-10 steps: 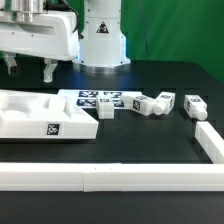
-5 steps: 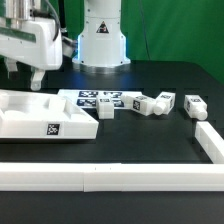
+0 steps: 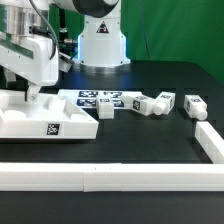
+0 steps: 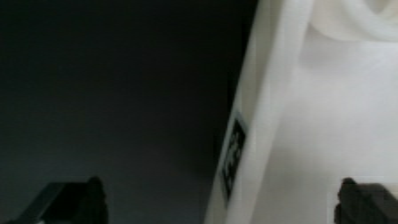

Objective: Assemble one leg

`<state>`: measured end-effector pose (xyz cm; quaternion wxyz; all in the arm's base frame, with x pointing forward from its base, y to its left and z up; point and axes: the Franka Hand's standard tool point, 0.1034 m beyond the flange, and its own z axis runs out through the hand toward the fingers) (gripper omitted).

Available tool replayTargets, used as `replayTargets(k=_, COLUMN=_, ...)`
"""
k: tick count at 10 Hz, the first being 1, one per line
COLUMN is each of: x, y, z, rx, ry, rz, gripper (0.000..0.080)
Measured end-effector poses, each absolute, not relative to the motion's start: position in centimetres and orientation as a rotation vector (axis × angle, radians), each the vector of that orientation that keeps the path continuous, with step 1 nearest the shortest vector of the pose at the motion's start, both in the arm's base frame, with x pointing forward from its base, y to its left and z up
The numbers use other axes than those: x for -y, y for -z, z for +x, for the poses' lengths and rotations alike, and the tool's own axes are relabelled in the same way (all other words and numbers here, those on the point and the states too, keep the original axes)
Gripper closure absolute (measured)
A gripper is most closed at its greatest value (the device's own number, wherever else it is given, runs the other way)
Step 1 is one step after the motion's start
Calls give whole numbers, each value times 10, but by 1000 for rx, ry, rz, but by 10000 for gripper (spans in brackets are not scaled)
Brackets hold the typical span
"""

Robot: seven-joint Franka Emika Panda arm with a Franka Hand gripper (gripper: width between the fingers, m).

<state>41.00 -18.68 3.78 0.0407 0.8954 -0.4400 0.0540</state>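
Note:
My gripper (image 3: pixel 17 96) is open and empty, low over the far left part of the large flat white panel (image 3: pixel 45 118). In the wrist view the panel's edge (image 4: pixel 306 120), with a black-and-white tag on it, runs between my two dark fingertips (image 4: pixel 71 204), and the gripper (image 4: pixel 217 205) straddles that edge. Several white legs with tags lie on the black table to the exterior view's right: one (image 3: pixel 108 111) next to the panel, two (image 3: pixel 151 104) close together, and one (image 3: pixel 195 107) farthest right. None of the legs shows in the wrist view.
The marker board (image 3: pixel 100 97) lies behind the panel. A low white rail (image 3: pixel 100 177) runs along the front of the table and turns up the exterior view's right side (image 3: pixel 213 146). The robot base (image 3: pixel 100 42) stands at the back.
My gripper has moved to the exterior view's left and down, from above the table's back left to just over the panel. The legs and the panel have not moved.

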Motion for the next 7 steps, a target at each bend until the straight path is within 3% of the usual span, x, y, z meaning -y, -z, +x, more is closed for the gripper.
replayTargets(k=1, x=187, y=-38, z=410, rx=1348, ry=-165, rz=2742, gripper=253)
replayTargets(k=2, x=187, y=-38, z=410, rx=1348, ry=-165, rz=2742, gripper=253)
replayTargets(k=4, x=187, y=-38, z=410, rx=1348, ry=-165, rz=2742, gripper=619)
replayTargets(k=5, x=187, y=-38, z=410, rx=1349, ry=-166, rz=2741, gripper=731)
replayTargets(k=7, x=185, y=-37, z=409, rx=1342, ry=-153, rz=2748, gripper=747)
